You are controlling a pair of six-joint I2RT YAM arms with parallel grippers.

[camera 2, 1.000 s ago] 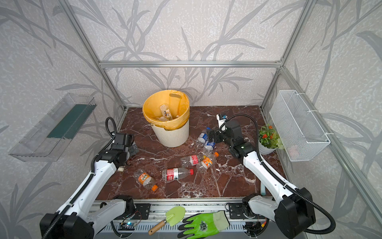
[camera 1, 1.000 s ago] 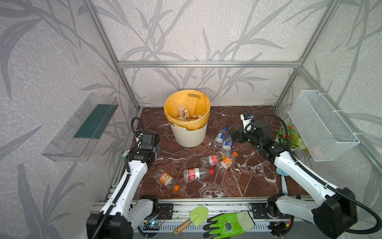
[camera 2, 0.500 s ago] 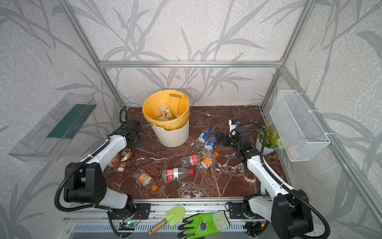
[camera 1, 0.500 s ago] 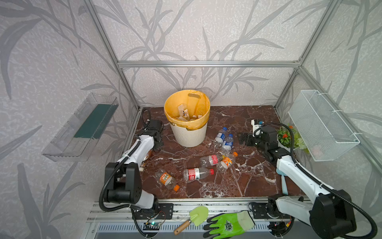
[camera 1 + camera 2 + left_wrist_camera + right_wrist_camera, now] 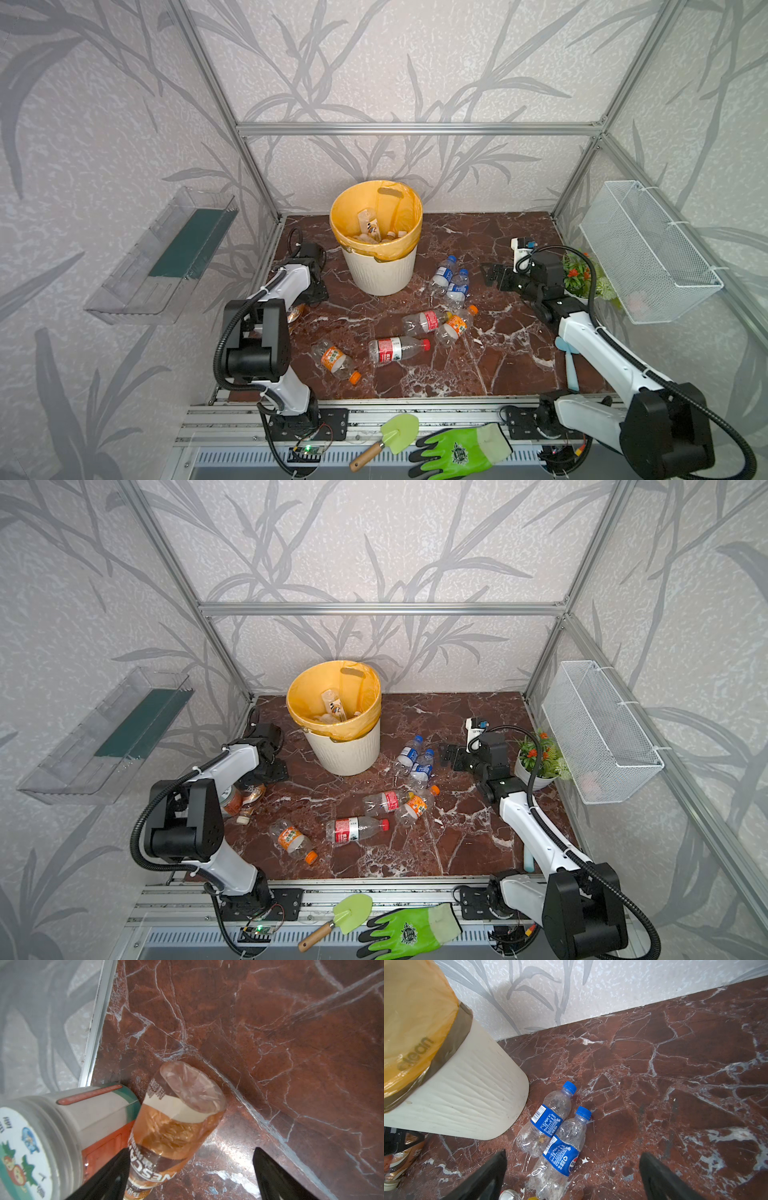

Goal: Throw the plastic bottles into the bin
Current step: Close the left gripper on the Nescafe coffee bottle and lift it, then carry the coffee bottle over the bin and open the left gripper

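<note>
The bin [image 5: 382,274] [image 5: 345,754] [image 5: 467,1095] stands at the back middle with several bottles inside. My left gripper [image 5: 311,293] [image 5: 272,773] [image 5: 190,1150] hangs open over a brown-labelled plastic bottle [image 5: 174,1126] [image 5: 251,796] lying by the left wall. That bottle touches neither finger yet. My right gripper [image 5: 490,274] [image 5: 446,756] [image 5: 573,1153] is open above two blue-labelled bottles [image 5: 545,1120] [image 5: 560,1153] [image 5: 451,280]. Two red-labelled bottles [image 5: 397,349] [image 5: 424,322] and two orange-labelled ones [image 5: 455,326] [image 5: 336,359] lie mid-floor.
A short jar [image 5: 62,1126] [image 5: 230,802] with an illustrated lid lies against the brown bottle. A potted plant [image 5: 579,276] and a wire basket [image 5: 648,253] are at the right, a clear tray [image 5: 166,257] on the left wall. A trowel [image 5: 386,436] and a glove [image 5: 461,451] lie in front.
My left arm folded back and its gripper came down over the brown bottle by the left wall, jaws narrowing slightly. The right gripper stayed open near the blue-labelled bottles.
</note>
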